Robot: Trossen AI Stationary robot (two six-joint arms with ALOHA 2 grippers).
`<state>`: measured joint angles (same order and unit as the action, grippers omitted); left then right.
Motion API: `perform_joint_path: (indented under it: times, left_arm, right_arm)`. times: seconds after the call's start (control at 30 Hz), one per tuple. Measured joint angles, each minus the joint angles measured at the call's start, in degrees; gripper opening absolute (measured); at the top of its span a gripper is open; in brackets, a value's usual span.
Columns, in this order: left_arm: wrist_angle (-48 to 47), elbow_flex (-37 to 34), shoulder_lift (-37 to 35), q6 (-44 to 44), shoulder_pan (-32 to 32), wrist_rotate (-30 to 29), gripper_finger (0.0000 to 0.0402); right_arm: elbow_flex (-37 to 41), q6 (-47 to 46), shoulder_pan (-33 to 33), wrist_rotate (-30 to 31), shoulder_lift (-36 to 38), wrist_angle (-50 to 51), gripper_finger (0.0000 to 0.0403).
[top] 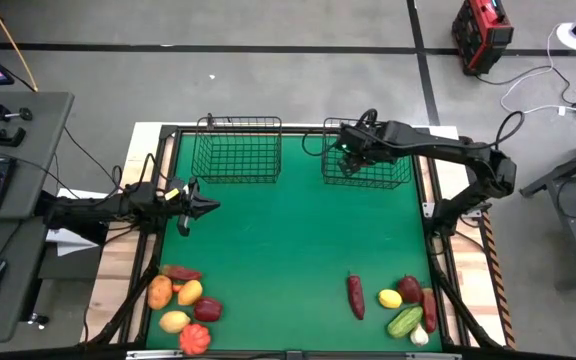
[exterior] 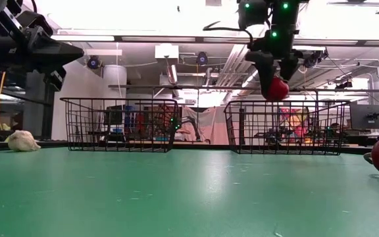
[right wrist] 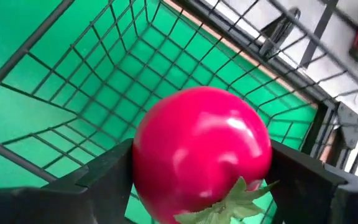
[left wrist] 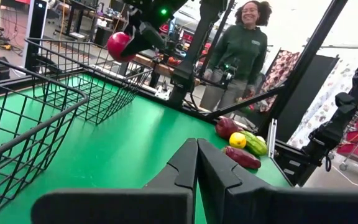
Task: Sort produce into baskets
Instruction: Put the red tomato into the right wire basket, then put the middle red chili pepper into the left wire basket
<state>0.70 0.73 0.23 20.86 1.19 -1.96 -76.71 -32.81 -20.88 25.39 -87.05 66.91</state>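
A red tomato (right wrist: pixel 202 152) with a green calyx is clamped between the fingers of the right gripper (exterior: pixel 276 84) and is held above the right basket (top: pixel 368 165) at the far side of the table (top: pixel 298 250). In the right wrist view the mesh floor of this basket is seen directly below the fruit. From the low view the tomato is judged to hang just above rim level, inside the basket's outline.

The left gripper (top: pixel 206 207) is parked at the left edge of the table, near the left basket (top: pixel 238 150); its fingers are pressed together and nothing is held.

Remaining produce is seen in two groups at the near edge: a left cluster (top: pixel 181 308) of orange, yellow and red pieces, and a right cluster (top: pixel 406 303) with a maroon piece, a yellow one, a green cucumber and a white piece. A person (left wrist: pixel 241 53) is visible beyond the table.

Step in hand is judged to be release into the right basket. For a clean drop, the tomato should be lowered below the rim and kept clear of the wire handle (top: pixel 358 122) before the fingers are parted; a round piece released high is likely to bounce on the mesh. Both baskets appear empty, so little of the task seems done.
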Motion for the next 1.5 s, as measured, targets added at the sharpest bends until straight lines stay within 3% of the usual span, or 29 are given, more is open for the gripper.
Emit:
perform_joint_path:
  times: [0.27,0.53,0.83,1.0,1.23,1.5]
  left_arm:
    - [0.0,0.0,0.0,0.0,0.0,0.0,0.0]
    - [0.0,0.0,0.0,0.0,0.0,0.0,0.0]
    - [0.0,0.0,0.0,0.0,0.0,0.0,0.0]
    - [0.0,0.0,0.0,0.0,0.0,0.0,0.0]
    - [0.0,0.0,0.0,0.0,0.0,0.0,0.0]
    - [0.0,0.0,0.0,0.0,0.0,0.0,0.0]
  right_arm:
    - [0.0,4.4,-1.0,-1.2,0.0,-0.7,0.0312]
    - [0.0,4.8,-3.3,-5.5,0.0,-0.9,0.0393]
    - [0.0,8.8,-3.5,-8.4,0.6,-0.7,0.0372]
    - [0.0,8.9,-2.2,-13.4,5.5,1.6,0.0371]
    - [0.0,0.0,7.0,-18.5,16.3,1.8,0.0371]
    - [-0.1,-21.1,26.6,-18.8,19.9,1.6,0.0371]
